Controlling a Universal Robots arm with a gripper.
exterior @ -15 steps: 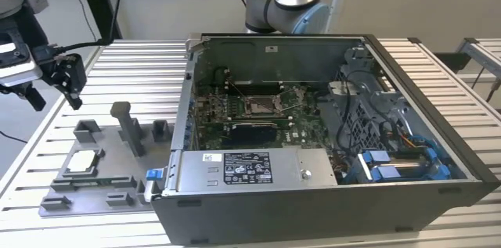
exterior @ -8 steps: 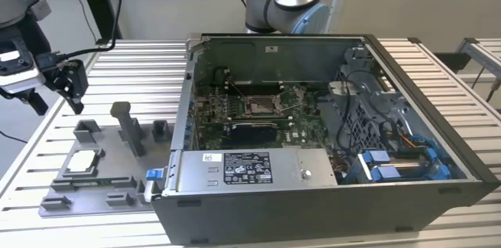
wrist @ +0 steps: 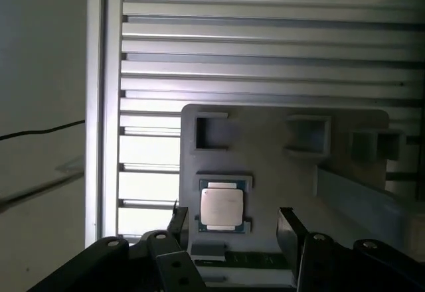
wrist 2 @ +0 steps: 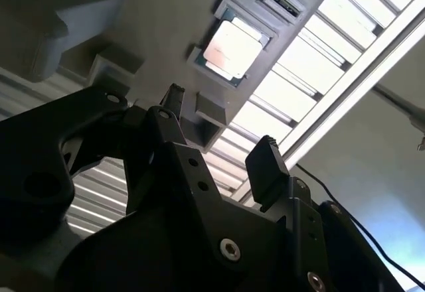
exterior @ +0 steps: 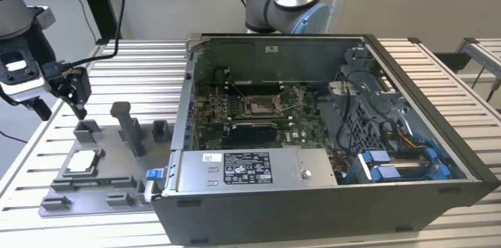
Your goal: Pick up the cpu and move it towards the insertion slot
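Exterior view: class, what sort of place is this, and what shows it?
Probably a robotics lab or assembly test bench: an opened computer case lies on a slatted metal table, and a robot gripper hangs open above a grey tray holding the cpu.

Black gripper [wrist 2: 219,123] close to the camera, fingers [wrist 2: 265,166] spread apart with nothing between them. Beyond the fingertips, a grey tray [wrist 2: 153,20] lying on a slatted metal table [wrist 2: 319,46]. The cpu [wrist 2: 231,45] lies flat in a square recess of the tray, pale metal face showing, apart from the gripper. A chunky grey block [wrist 2: 46,33] stands on the tray.
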